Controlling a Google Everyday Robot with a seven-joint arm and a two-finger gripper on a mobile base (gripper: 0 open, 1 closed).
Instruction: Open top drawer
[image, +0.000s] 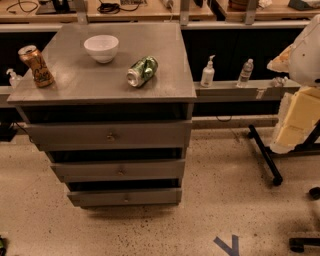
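You are looking down at a grey cabinet standing on a speckled floor (225, 200), left of centre in the scene. The top drawer (75, 135) sits directly under the worktop (170, 80), with a dark gap between them. Its flat front faces you and carries one small round knob (110, 136) at its middle. Below it come the middle drawer (150, 170) and the bottom drawer (150, 197), each with a dark gap above it. All three fronts lie in line with one another, and none stands out clearly from the cabinet.

Your end effector shows at the right edge of this view, wide open.

On the worktop you have a white bowl (101, 48) towards the far side, upright. An orange can (36, 65) stands at the left edge, leaning a little. A green can (142, 71) lies on its side near the middle, right of the bowl and well apart from it.

Behind the cabinet to the right a grey ledge (225, 91) carries a white pump bottle (207, 72) and, further right, a clear water bottle (245, 73). A small bottle (13, 78) shows just past the left edge of the worktop.

At the right edge of the scene your white and yellow padded end effector hangs in the air in front of a black stand (265, 160). A blue tape mark (227, 245) lies on the floor near you.
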